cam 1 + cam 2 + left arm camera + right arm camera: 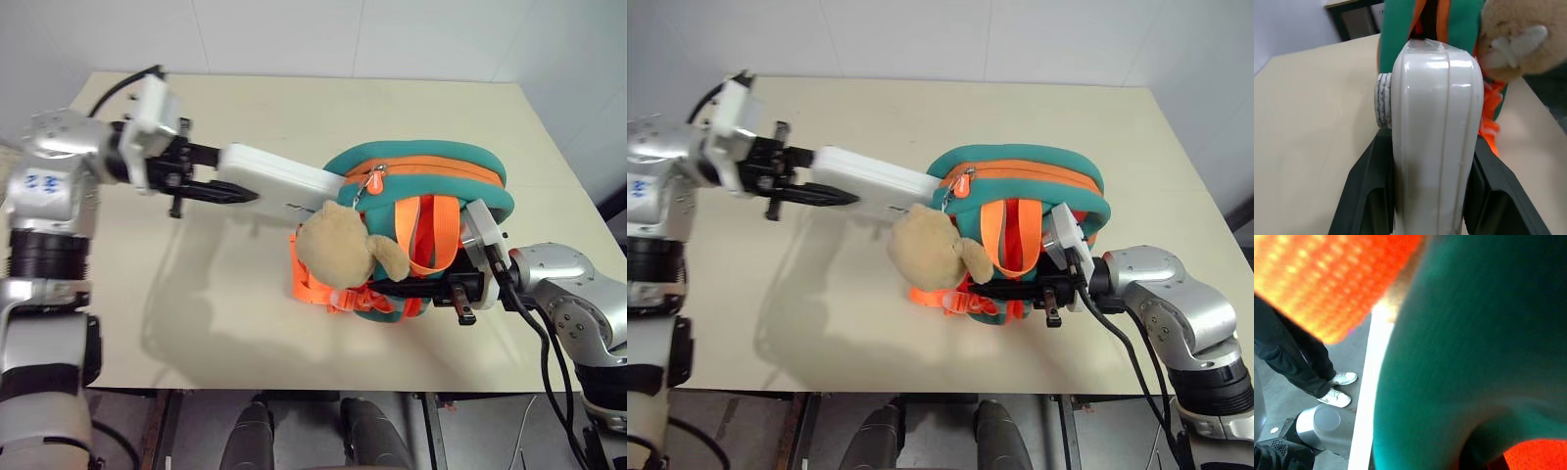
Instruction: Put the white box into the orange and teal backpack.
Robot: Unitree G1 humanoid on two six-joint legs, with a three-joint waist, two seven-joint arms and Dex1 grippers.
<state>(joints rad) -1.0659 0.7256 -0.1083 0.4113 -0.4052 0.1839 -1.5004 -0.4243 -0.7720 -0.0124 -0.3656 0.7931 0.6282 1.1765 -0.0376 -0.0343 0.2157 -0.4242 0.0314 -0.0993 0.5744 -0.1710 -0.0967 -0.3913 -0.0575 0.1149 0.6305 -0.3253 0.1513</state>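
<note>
Two white shoes (1338, 387) beside the table edge, right wrist view.

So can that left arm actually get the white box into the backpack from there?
Probably yes. The left claw holds the white box with its far end already at the backpack's zipper edge; only the plush bear sits close below. I can't see whether the zip is open.

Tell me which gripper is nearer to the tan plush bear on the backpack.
Right. The right gripper is shut on the orange and teal backpack, just beside the tan plush bear. The left gripper holds the flat white plastic box farther off, up and to the bear's left.
</note>
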